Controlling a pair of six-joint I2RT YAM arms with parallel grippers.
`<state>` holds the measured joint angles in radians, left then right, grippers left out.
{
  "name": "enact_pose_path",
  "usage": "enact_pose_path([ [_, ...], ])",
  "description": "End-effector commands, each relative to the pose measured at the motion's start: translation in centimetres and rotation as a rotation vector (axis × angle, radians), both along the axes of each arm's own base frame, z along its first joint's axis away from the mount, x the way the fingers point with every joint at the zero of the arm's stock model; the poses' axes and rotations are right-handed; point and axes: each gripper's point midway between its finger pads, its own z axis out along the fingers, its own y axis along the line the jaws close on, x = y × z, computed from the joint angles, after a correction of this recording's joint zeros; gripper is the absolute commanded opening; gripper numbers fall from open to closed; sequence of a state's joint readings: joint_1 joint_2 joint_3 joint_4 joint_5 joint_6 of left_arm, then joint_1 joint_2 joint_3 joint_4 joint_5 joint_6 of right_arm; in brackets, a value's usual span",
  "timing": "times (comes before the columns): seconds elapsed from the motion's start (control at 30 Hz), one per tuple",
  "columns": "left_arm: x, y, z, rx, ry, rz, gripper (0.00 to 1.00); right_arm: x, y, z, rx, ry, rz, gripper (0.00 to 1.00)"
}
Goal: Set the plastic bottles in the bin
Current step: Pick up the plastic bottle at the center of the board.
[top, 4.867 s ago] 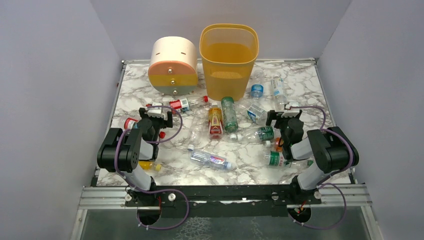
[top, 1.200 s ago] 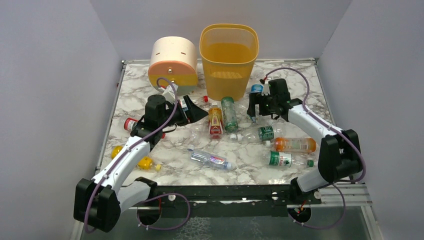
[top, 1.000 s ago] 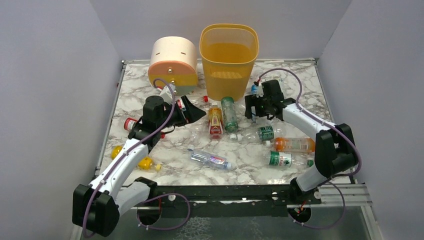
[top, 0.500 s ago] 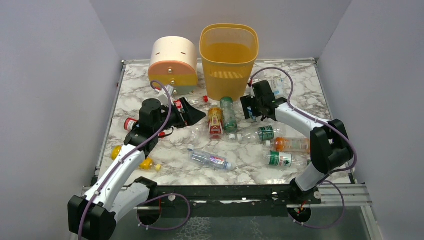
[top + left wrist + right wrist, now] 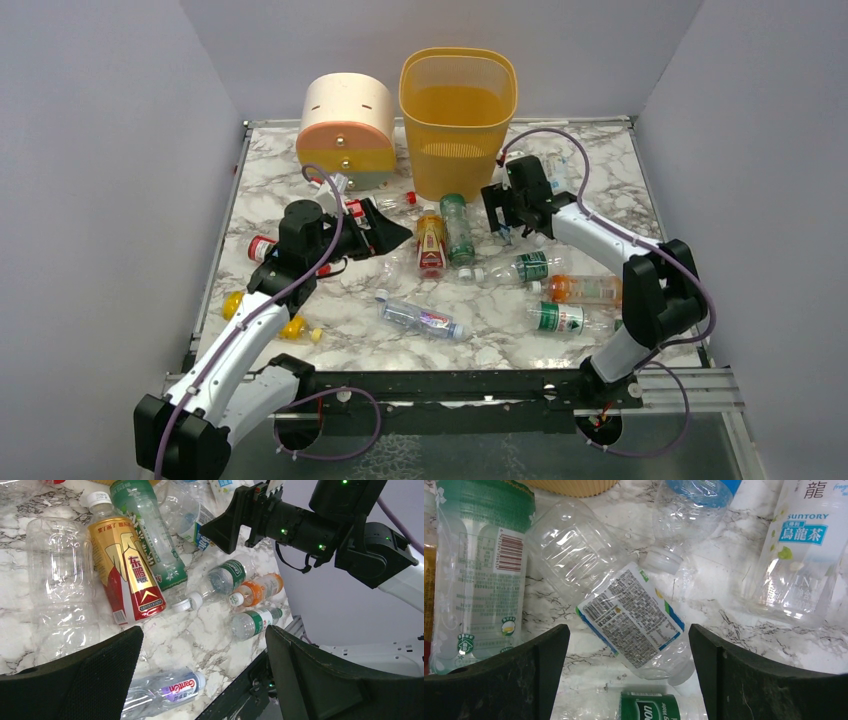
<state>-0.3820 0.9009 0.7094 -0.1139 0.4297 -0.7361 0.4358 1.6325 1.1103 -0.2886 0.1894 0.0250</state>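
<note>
The yellow-orange bin (image 5: pixel 458 105) stands at the back centre. Several plastic bottles lie in front of it: a red-gold one (image 5: pixel 431 243), a green-labelled one (image 5: pixel 459 228), a purple-labelled clear one (image 5: pixel 420 318), an orange one (image 5: pixel 585 290). My right gripper (image 5: pixel 505 222) is open, low over a clear bottle with a blue-white label (image 5: pixel 634 615), which lies between its fingers (image 5: pixel 499 680). My left gripper (image 5: pixel 393 228) is open and empty, just left of the red-gold bottle (image 5: pixel 127 575) and over a clear unlabelled bottle (image 5: pixel 60 580).
A round cream-orange-green drawer unit (image 5: pixel 345 130) stands left of the bin. More bottles lie at the right front (image 5: pixel 560 318), beside the bin (image 5: pixel 804 545) and at the left edge (image 5: pixel 290 326). Grey walls close in the table's sides and back.
My right gripper has moved left and toward the bin's foot, coming over the blue-white labelled bottle. My left gripper has risen well up and moved toward the table's centre; both stay open.
</note>
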Motion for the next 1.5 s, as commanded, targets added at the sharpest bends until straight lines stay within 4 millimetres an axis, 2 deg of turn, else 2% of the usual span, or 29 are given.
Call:
enact_pose_path([
  [0.0,-0.2,0.3,0.1,0.011,-0.014,0.012,0.99,0.5,0.9,-0.7,0.005,0.011,0.044,0.92],
  [0.27,-0.4,0.2,-0.3,0.015,-0.007,0.008,0.99,0.6,1.2,-3.1,-0.012,0.054,0.069,0.93],
  [0.47,-0.4,0.0,-0.5,0.018,0.001,-0.002,0.99,-0.5,1.6,-4.7,0.02,0.089,0.084,0.9],
  [0.7,-0.3,-0.4,-0.7,0.026,0.007,-0.012,0.99,-2.0,1.6,-4.5,0.063,0.08,0.09,0.77],
  [0.83,-0.3,-0.6,-1.0,0.033,0.017,-0.015,0.99,-2.5,1.4,-3.9,0.076,0.071,0.083,0.66],
  [0.97,-0.2,-0.7,-1.1,0.038,0.019,-0.013,0.99,-2.6,1.8,-2.4,0.104,0.049,0.093,0.59],
  [1.13,-0.2,-0.8,-0.9,0.039,0.011,-0.011,0.99,-3.0,2.1,0.9,0.144,-0.01,0.103,0.56],
  [1.47,0.1,-0.6,-0.8,0.05,0.0,0.009,0.99,-6.2,2.8,9.7,0.298,-0.154,0.17,0.56],
])
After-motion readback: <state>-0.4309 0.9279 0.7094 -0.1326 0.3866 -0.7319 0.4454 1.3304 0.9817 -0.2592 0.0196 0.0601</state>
